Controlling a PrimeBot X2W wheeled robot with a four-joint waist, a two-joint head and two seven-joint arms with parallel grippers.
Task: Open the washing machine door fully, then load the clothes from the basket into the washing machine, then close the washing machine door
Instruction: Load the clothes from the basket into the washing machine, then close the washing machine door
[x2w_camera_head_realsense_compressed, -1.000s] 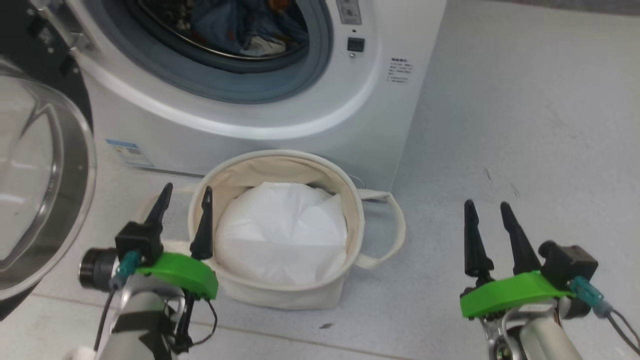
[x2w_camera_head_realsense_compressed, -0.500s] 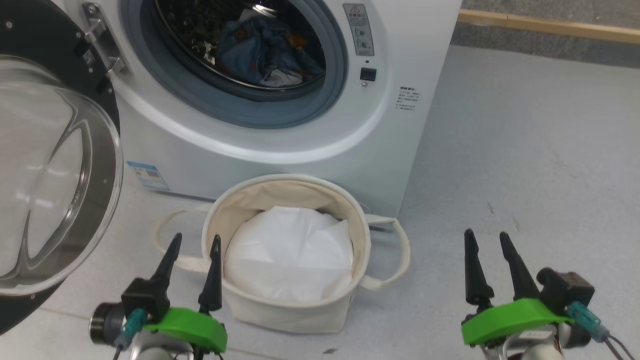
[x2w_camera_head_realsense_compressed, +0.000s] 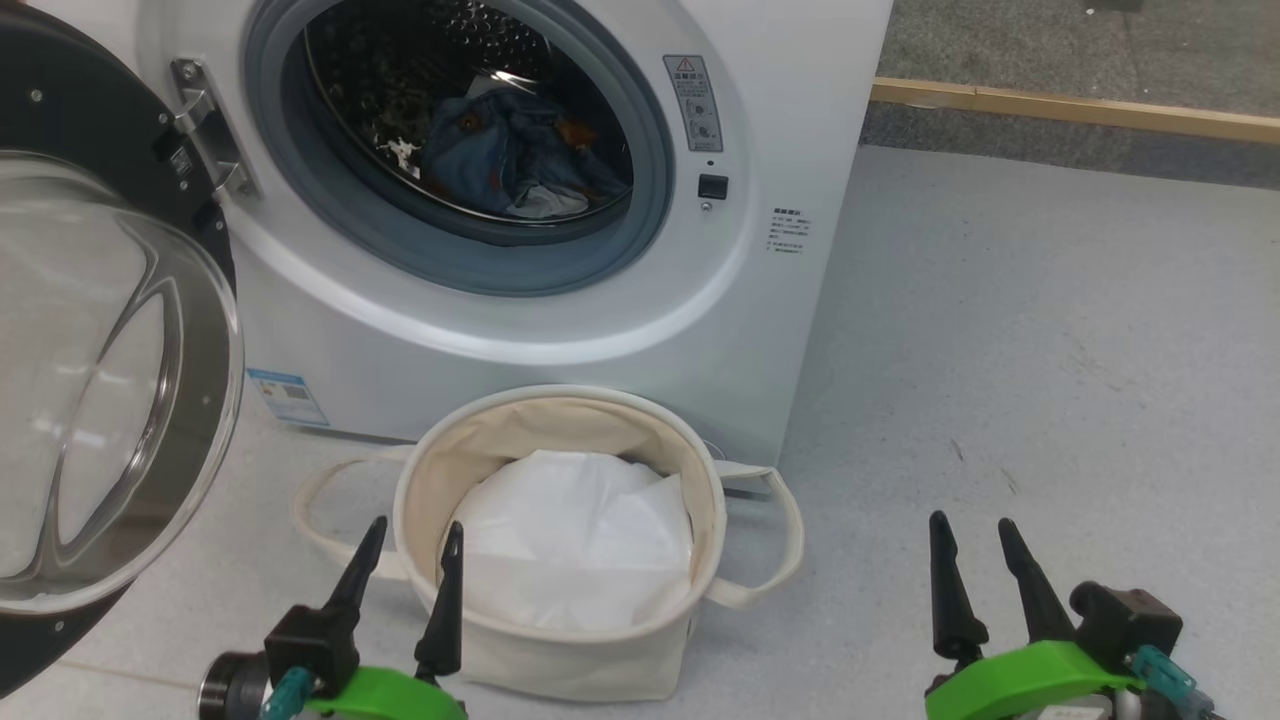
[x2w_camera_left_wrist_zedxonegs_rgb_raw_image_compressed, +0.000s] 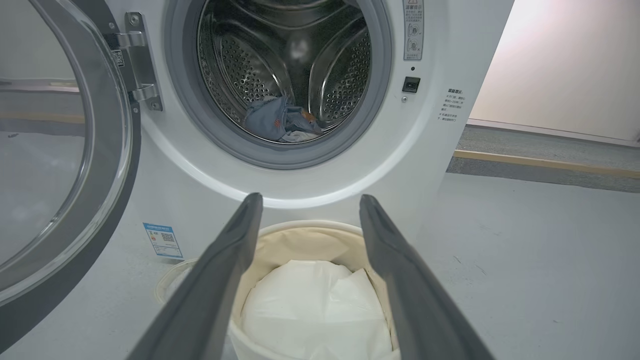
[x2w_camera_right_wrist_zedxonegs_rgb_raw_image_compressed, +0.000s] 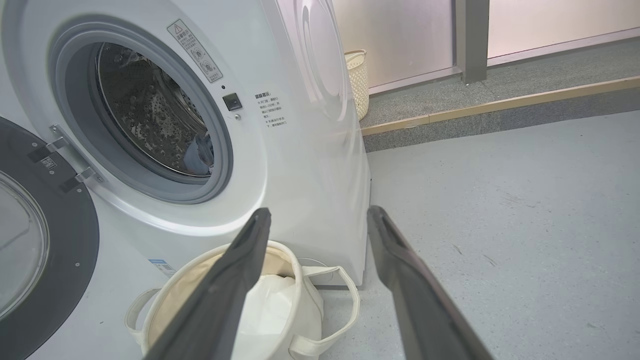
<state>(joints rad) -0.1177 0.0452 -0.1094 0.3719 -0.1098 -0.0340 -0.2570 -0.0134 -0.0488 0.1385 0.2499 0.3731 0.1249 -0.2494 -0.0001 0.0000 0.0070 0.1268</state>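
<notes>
White washing machine (x2w_camera_head_realsense_compressed: 560, 330) at the top of the head view, standing on a grey floor (x2w_camera_head_realsense_compressed: 1050, 350). Washing machine door (x2w_camera_head_realsense_compressed: 100, 400) swung wide open toward the robot's left, hung on a metal hinge (x2w_camera_head_realsense_compressed: 205, 130), glass bowl bulging toward the camera. Clothes (x2w_camera_head_realsense_compressed: 510, 165) inside the drum: a crumpled blue heap with orange-brown marks and a pale piece at its lower edge. Basket (x2w_camera_head_realsense_compressed: 560, 655) upright on the floor just in front of the machine, with a white padding sheet (x2w_camera_head_realsense_compressed: 575, 545) inside.

Right of the drum opening, a grey warning sticker (x2w_camera_head_realsense_compressed: 692, 103) with a red triangle on top and small pictograms below; lettering too small to read. Beneath it, a small black square button (x2w_camera_head_realsense_compressed: 712, 186). Further right, a short block of black text (x2w_camera_head_realsense_compressed: 788, 230), illegible. Low on the front, a blue-and-white label (x2w_camera_head_realsense_compressed: 288, 396) with a square code; words unreadable.

Left end effector (x2w_camera_head_realsense_compressed: 416, 525) at lower left, fingers parted fully, nothing between them, tips by the basket's near rim; touching or not, cannot tell. Right end effector (x2w_camera_head_realsense_compressed: 971, 521) at lower right, well apart from the basket, over bare floor, fingers likewise parted and empty.
</notes>
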